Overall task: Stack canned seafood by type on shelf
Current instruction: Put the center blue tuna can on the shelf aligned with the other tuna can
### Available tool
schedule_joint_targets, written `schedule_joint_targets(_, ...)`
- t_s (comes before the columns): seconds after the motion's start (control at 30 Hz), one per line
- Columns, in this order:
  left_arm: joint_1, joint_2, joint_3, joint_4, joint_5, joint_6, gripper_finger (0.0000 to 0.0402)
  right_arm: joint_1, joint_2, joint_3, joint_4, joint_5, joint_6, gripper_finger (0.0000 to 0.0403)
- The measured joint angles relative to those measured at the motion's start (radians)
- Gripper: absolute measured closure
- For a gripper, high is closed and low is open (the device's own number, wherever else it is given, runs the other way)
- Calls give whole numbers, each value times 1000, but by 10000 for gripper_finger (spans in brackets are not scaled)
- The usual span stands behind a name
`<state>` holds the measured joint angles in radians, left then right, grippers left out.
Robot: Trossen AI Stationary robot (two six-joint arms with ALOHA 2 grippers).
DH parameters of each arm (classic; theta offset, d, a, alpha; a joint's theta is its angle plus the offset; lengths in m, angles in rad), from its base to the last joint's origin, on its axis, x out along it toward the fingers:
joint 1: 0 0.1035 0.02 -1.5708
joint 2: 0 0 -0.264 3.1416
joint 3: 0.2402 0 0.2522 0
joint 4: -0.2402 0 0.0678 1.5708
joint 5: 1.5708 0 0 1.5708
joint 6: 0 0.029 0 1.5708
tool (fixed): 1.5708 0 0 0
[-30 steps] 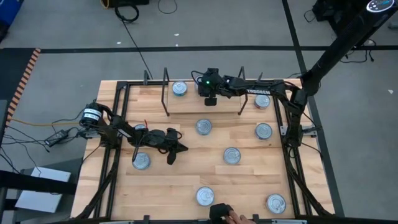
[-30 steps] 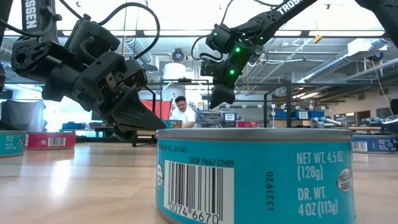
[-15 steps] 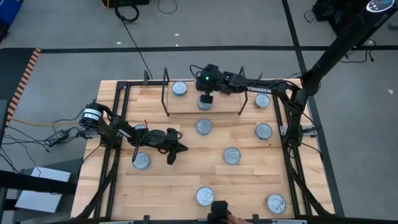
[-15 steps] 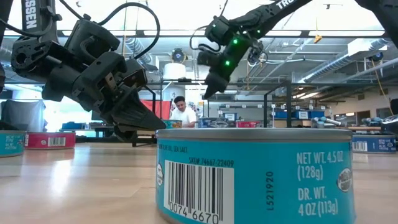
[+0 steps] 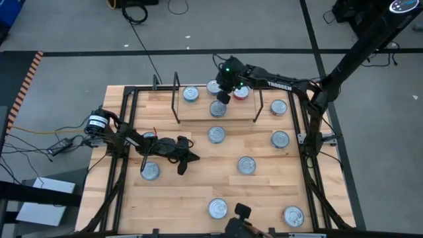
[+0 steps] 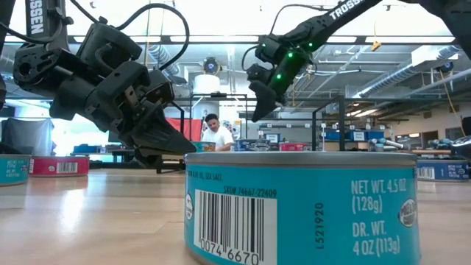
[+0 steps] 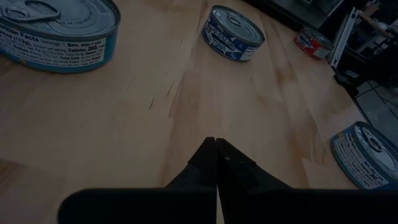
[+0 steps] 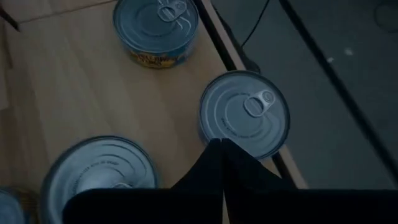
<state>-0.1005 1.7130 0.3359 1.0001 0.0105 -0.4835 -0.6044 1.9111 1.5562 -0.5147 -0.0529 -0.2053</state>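
Note:
The shelf [image 5: 198, 112] is the light board at the table's far side, between black wire uprights. On it rest several tins of canned seafood: silver-lidded ones [image 5: 190, 94], [image 5: 213, 86], [image 5: 217, 108] and a red one [image 5: 240, 92]. My right gripper [image 5: 223, 97] hangs shut above them, over the tin at the shelf's far edge [image 8: 244, 112], and touches nothing. In the low view it [image 6: 257, 114] stands well above the board. My left gripper [image 5: 190, 158] waits shut, just above bare wood at the table's left [image 7: 216, 143].
More tins lie flat over the tabletop: [image 5: 217, 135], [image 5: 280, 139], [image 5: 246, 165], [image 5: 151, 170], [image 5: 218, 208], [image 5: 293, 215], [image 5: 278, 107]. A teal tin [image 6: 302, 206] fills the low view's foreground. A person's hand with a dark object [image 5: 241, 213] shows at the near edge.
My right gripper has let go of a silver-lidded tin, which now stands on the shelf's middle. It has then shut its fingers and turned, uncovering two tins behind.

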Motion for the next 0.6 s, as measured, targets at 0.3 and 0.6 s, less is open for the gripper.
schedule_joint_targets(0.3, 0, 0, 0, -7, -2, -26, 401, -6, 142, 180, -135, -31, 48, 401)
schedule_joint_targets(0.6, 0, 0, 0, -7, -18, -31, 401, -37, 339, 434, -395, -11, 46, 402)
